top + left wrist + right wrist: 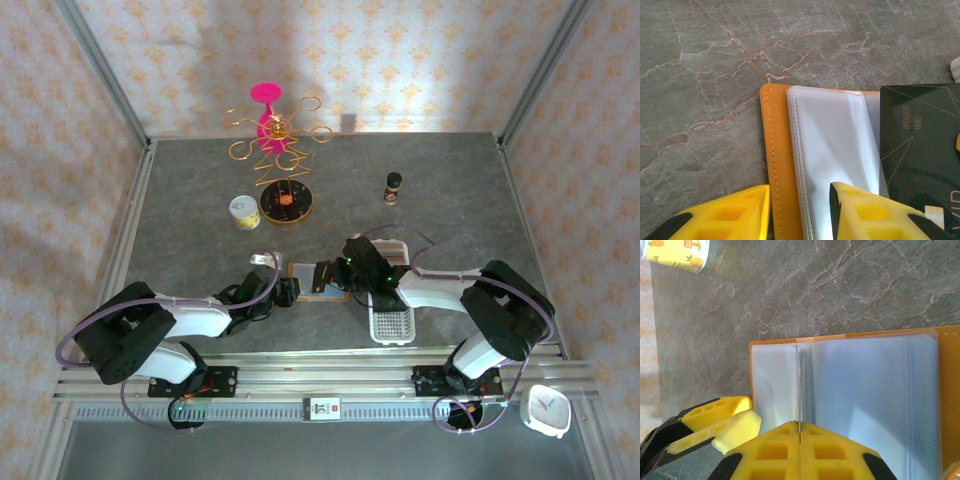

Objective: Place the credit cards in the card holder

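Judged mid-insertion of a card. Orange card holder (312, 283) spread open, clear pockets up, on the table (450, 200) near the middle of its near edge, between both grippers. Right gripper (800, 427) with jaws together on a thin sheet seen edge-on from its wrist, most likely the dark card (920, 160) standing over the holder's right half. Left gripper (800, 192) with jaws apart, straddling the holder's stitched orange edge and the pocket stack; whether pressing down, cannot tell.

Next, probably: line the card's leading edge with one pocket mouth, slide in, keep the holder pinned. Likely snags: limp sleeves buckling, card skating over them.

White slotted tray (392, 312) just beside the holder toward the right edge, under the right arm. Toward the far edge, well apart: yellow tin (243, 211), round black dish (287, 203), pink-and-gold wire stand (268, 125), small dark bottle (394, 186). None in the way.
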Motion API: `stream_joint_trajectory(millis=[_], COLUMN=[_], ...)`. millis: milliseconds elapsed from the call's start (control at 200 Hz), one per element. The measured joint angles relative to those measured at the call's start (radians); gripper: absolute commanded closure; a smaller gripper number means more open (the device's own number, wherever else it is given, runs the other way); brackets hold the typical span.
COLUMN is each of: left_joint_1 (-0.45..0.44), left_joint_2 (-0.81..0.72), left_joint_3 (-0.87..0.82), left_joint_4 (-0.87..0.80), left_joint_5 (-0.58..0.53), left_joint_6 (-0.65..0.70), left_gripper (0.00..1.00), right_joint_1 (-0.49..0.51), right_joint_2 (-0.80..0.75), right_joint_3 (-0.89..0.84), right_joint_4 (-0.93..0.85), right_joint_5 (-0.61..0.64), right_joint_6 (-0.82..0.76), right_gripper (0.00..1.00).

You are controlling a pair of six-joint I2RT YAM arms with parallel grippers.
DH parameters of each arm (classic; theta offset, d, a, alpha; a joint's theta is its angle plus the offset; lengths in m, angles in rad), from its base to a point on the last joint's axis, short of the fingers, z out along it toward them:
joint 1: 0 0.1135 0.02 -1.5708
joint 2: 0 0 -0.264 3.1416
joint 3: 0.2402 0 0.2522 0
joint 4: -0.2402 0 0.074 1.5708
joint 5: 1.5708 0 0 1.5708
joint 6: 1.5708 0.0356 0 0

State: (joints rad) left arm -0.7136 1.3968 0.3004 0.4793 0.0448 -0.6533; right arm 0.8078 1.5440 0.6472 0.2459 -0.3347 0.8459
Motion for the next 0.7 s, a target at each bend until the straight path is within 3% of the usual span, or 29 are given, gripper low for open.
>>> stream_joint_trajectory(millis=[701], left_joint_1=[0.000], left_joint_2=[0.000], left_joint_3=[0.000], left_joint_4=[-0.007], left_joint_5=[0.000], left_joint_6=[0.000], left_gripper=[0.65], right_joint_1=[-0.006], right_joint_2=[0.072], right_joint_3=[0.040], right_joint_4=[-0.020], right_joint_5=[-0.055], right_joint_6=[-0.001], right_gripper=[1.00])
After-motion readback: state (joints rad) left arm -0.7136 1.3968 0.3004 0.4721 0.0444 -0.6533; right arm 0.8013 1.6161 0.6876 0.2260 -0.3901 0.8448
